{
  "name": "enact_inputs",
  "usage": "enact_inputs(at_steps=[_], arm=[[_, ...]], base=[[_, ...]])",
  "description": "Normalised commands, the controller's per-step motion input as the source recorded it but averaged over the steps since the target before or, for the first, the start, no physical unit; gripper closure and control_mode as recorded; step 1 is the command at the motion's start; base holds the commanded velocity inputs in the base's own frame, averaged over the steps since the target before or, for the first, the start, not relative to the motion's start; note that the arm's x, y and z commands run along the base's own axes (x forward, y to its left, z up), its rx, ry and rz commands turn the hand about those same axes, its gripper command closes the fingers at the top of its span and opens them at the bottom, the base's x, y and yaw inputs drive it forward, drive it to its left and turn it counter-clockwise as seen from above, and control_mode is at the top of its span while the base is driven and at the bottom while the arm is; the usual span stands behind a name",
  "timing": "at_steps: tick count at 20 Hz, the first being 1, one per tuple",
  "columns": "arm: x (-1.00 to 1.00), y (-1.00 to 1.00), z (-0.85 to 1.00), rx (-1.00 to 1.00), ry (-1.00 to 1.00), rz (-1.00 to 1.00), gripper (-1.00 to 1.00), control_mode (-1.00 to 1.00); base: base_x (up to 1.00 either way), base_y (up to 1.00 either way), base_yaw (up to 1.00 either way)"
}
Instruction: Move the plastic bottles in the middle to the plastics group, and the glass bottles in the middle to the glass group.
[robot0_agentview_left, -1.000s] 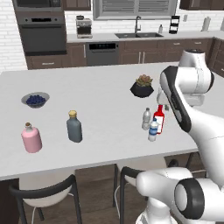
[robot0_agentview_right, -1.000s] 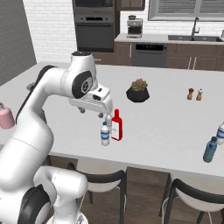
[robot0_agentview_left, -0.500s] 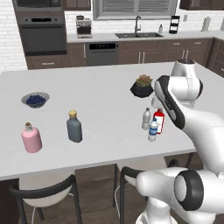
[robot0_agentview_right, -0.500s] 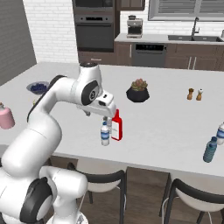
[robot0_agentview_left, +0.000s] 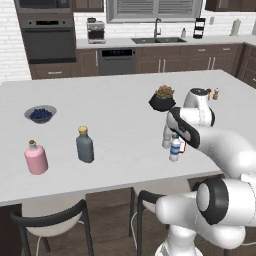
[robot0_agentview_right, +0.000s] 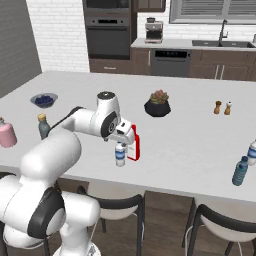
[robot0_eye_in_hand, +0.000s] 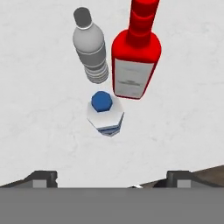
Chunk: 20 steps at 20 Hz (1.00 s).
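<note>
Three bottles stand close together in the middle of the counter. In the hand view the blue-capped, blue-labelled plastic bottle (robot0_eye_in_hand: 105, 114) is nearest, with the plainer greyish plastic bottle (robot0_eye_in_hand: 91, 49) and the red glass bottle (robot0_eye_in_hand: 134, 59) just beyond it. My gripper (robot0_eye_in_hand: 111, 177) hangs above them, open, with its two fingertips (robot0_eye_in_hand: 43, 177) wide apart and nothing between them. From the right base view the hand (robot0_agentview_right: 122, 134) sits right over the blue-label bottle (robot0_agentview_right: 120, 154), beside the red bottle (robot0_agentview_right: 134, 143). The pink bottle (robot0_agentview_left: 36, 158) and dark grey bottle (robot0_agentview_left: 85, 145) stand far left. Plastics group bottles (robot0_agentview_right: 241, 171) stand far right.
A bowl of blueberries (robot0_agentview_left: 40, 114) lies at the back left. A potted plant in a dark bowl (robot0_agentview_left: 162, 98) stands behind the middle bottles, and salt and pepper shakers (robot0_agentview_right: 222, 107) stand further right. The counter's front edge (robot0_agentview_right: 165, 187) runs close to the bottles.
The arm has folded down and its hand has moved lower and closer over the three middle bottles. The bottles have not moved.
</note>
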Motion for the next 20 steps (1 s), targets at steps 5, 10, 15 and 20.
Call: enact_inputs(at_steps=[5,10,15,20], arm=[[0.39,0.0,-0.02,0.0,-0.12,0.0,-1.0,-1.0],[0.44,0.01,-0.12,0.0,-0.02,0.0,-1.0,-1.0],[0.08,0.0,-0.22,0.0,0.06,0.0,-1.0,-1.0],[0.05,0.0,-0.25,0.0,0.06,0.0,-1.0,-1.0]], base=[[0.0,0.0,0.0],[0.0,0.0,0.0],[0.0,0.0,0.0],[0.0,0.0,0.0]])
